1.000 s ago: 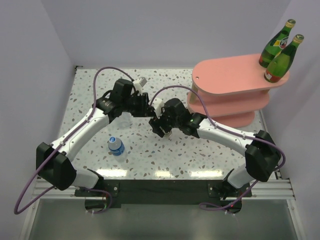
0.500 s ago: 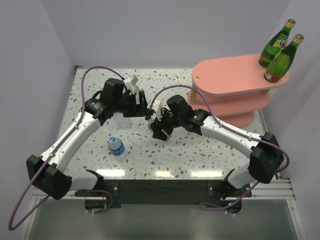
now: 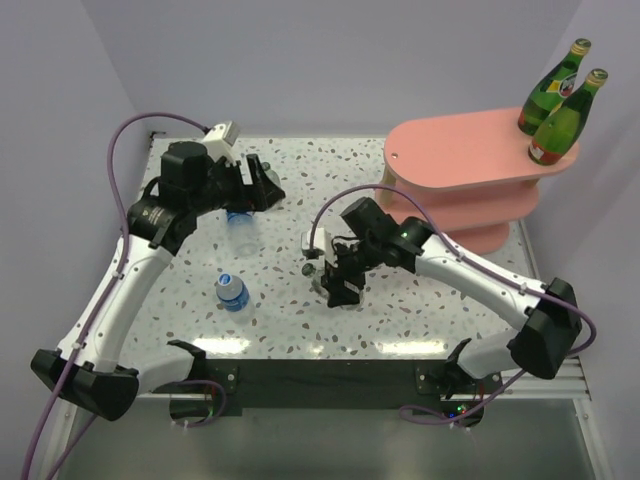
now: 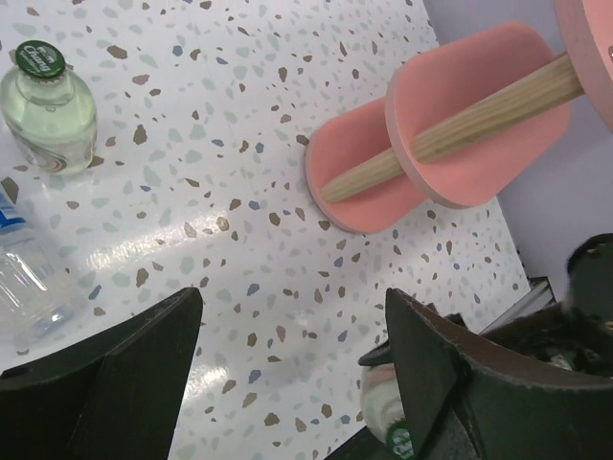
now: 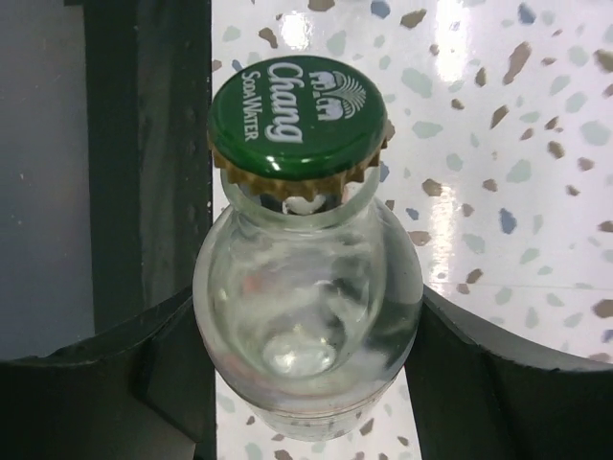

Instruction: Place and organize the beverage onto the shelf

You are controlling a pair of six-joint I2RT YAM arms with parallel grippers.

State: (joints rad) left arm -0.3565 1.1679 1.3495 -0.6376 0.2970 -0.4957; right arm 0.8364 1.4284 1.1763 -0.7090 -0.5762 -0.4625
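Mid-table, the right claw [image 3: 340, 288] grips a clear soda-water bottle [image 5: 306, 287] by its body above the table [image 3: 400, 320], well apart from the pink shelf [image 3: 455, 150] at the far right. The bottle appears tilted, its long axis well off vertical. Its green cap [image 5: 299, 120] faces up toward the wrist camera and leans with it. The left claw [image 4: 292, 302] hangs open and empty toward the far left. The carry would likely go best with the bottle turned upright and brought in level with a free tier. It should stay clear of the wooden post [image 4: 460, 120] and the two dark green bottles [image 3: 568, 120] on top, and be released only once its base sits flat.
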